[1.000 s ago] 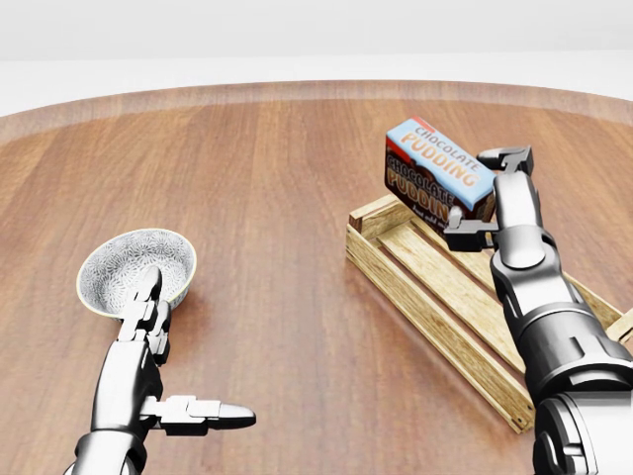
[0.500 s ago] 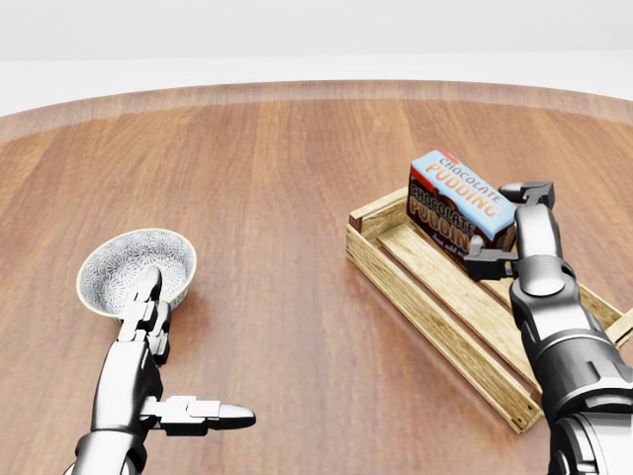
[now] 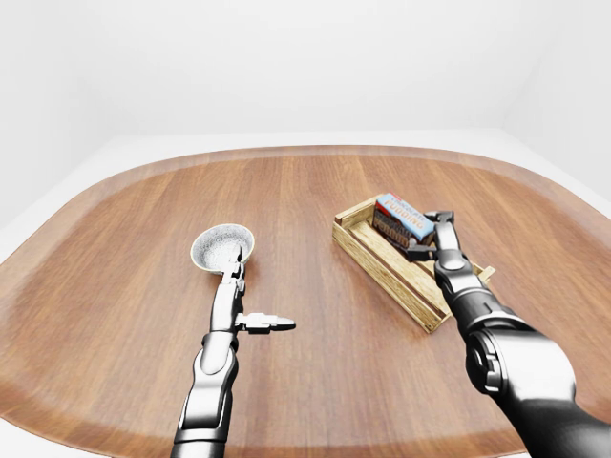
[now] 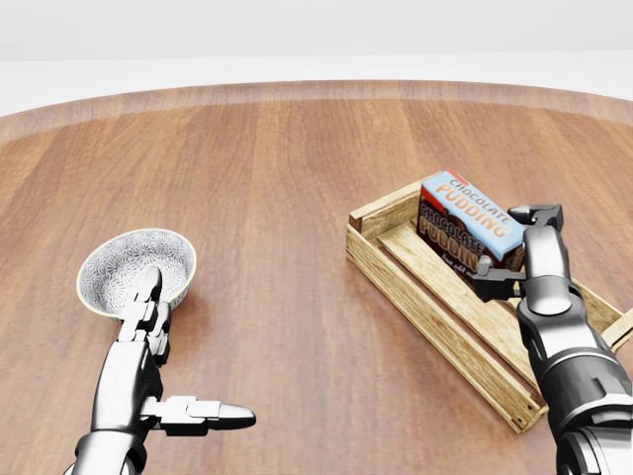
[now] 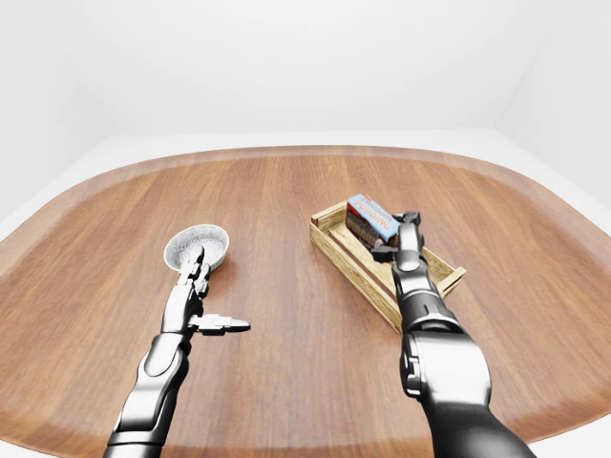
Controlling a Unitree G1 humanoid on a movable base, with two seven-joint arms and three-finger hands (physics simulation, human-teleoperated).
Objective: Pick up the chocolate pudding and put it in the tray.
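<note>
While the right hand (image 4: 512,252) grips the chocolate pudding (image 4: 467,233) above the tray (image 4: 435,307), the left hand (image 4: 158,336) hangs open

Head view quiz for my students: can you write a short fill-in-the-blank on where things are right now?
1. The right hand grips the ____ box.
2. The box is over the wooden ____.
3. The bowl lies on the view's ____ side.
4. The left hand holds ____.

Missing words: pudding; tray; left; nothing
</note>
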